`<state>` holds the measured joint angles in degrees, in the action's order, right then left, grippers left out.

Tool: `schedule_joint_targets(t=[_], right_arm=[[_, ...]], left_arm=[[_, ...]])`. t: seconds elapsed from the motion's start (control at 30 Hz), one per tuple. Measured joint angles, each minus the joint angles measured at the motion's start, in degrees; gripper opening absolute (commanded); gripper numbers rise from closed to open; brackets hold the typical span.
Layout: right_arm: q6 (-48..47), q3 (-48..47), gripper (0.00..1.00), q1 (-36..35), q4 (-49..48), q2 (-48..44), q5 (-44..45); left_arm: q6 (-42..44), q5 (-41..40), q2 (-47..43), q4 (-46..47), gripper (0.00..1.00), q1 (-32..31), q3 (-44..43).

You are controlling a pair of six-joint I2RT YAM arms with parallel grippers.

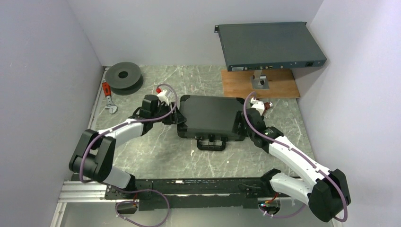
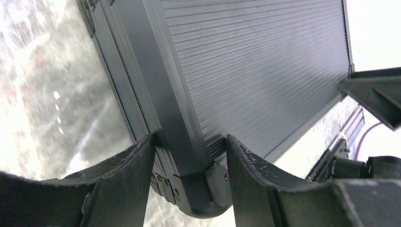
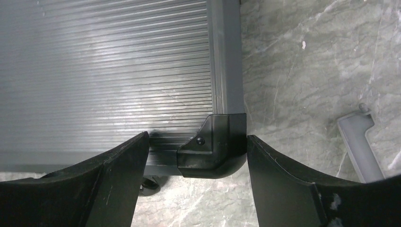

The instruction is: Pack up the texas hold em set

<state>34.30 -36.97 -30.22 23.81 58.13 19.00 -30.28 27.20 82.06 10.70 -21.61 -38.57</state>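
The black briefcase lies flat and closed in the middle of the table, with its handle towards me. My left gripper is at its left edge. In the left wrist view it is open and straddles a case corner, one finger by the side wall and one over the ribbed lid. My right gripper is at the right edge, also open. It straddles the near right corner, with its right finger against that corner. Chips, dice and foam are hidden.
A flat grey metal rack box stands on a stand over a wooden board at the back right. A dark round spool and a red-handled tool lie at the back left. Walls close in on both sides.
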Motion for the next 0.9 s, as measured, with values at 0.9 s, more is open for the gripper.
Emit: schedule_joint_targets(t=[0.9], right_arm=[[-0.24,3.34,0.75,-0.85,-6.32,3.3,-20.74]], left_arm=[[8.57,0.13,34.32,-5.88,0.59,1.25,-42.86]])
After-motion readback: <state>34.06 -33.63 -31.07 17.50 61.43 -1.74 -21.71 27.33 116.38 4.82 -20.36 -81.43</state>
